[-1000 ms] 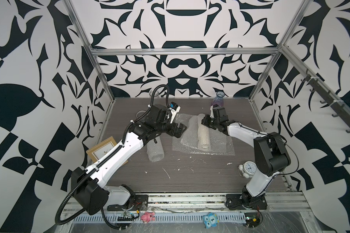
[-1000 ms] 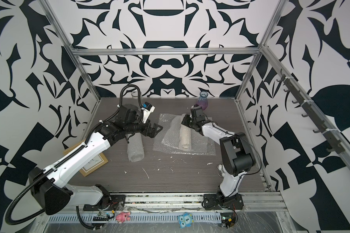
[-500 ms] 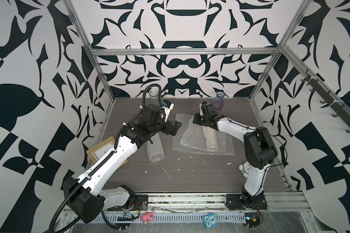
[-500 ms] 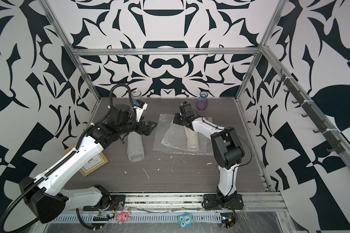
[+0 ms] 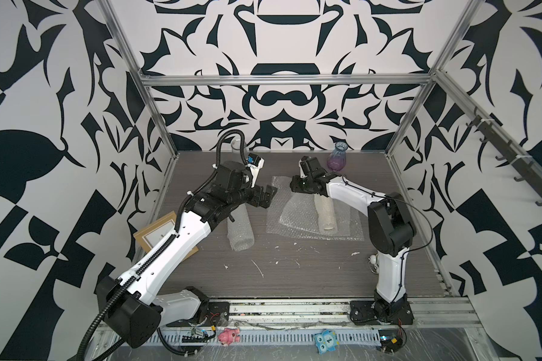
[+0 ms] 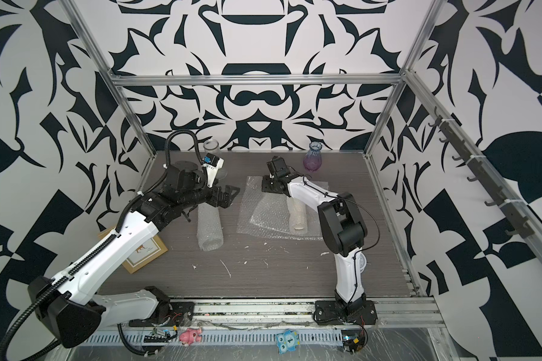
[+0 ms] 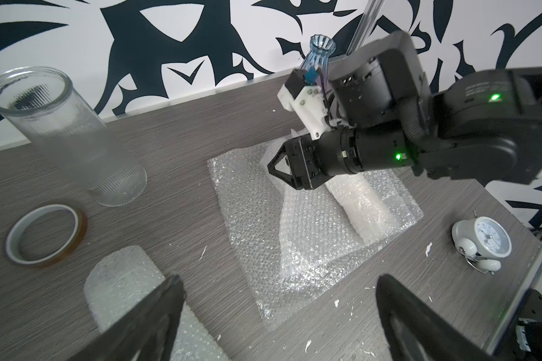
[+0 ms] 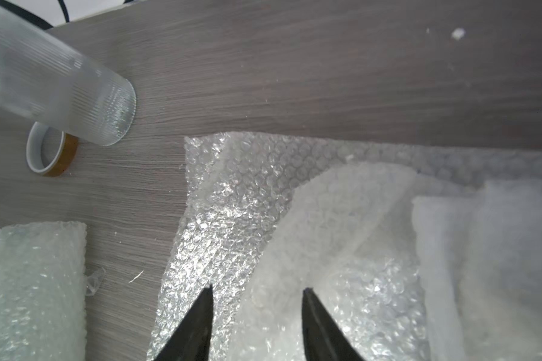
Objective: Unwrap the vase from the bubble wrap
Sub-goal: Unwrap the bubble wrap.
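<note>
The right tool [image 8: 257,289] stands about half open and grips nothing. Its fingers straddle a raised fold of the flat bubble wrap sheet [image 5: 298,218] near its far edge; I cannot tell whether they touch it. A wrapped roll [image 5: 326,215] lies on that sheet, just beside the tool. The left tool [image 5: 268,196] gapes wide and empty above a second roll [image 5: 240,231] on the tabletop [image 5: 294,265].
</note>
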`<action>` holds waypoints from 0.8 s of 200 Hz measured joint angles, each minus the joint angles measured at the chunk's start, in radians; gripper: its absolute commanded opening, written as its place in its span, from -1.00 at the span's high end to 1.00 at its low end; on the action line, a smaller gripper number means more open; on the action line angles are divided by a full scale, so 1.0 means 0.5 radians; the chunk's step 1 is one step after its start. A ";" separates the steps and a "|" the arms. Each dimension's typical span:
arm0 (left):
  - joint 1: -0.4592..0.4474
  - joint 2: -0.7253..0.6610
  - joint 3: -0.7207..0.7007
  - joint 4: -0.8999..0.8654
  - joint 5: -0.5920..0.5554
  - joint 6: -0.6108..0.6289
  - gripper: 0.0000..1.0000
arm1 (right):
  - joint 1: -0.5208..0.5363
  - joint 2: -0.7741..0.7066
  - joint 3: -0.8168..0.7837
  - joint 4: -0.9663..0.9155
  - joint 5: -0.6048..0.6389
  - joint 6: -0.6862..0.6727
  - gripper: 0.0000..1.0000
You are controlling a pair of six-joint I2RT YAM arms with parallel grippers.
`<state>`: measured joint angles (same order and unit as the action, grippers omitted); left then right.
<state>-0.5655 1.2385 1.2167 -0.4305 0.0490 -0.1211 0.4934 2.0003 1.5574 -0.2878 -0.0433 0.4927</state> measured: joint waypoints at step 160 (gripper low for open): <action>0.000 0.105 0.000 0.024 0.122 -0.139 -0.98 | -0.109 -1.295 -0.923 -0.001 0.282 -0.082 -0.23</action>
<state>-0.5655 1.2907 1.2167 -0.4187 0.1101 -0.1905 0.4389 1.3529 1.0958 -0.2882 0.0975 0.4519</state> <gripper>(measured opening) 0.992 0.622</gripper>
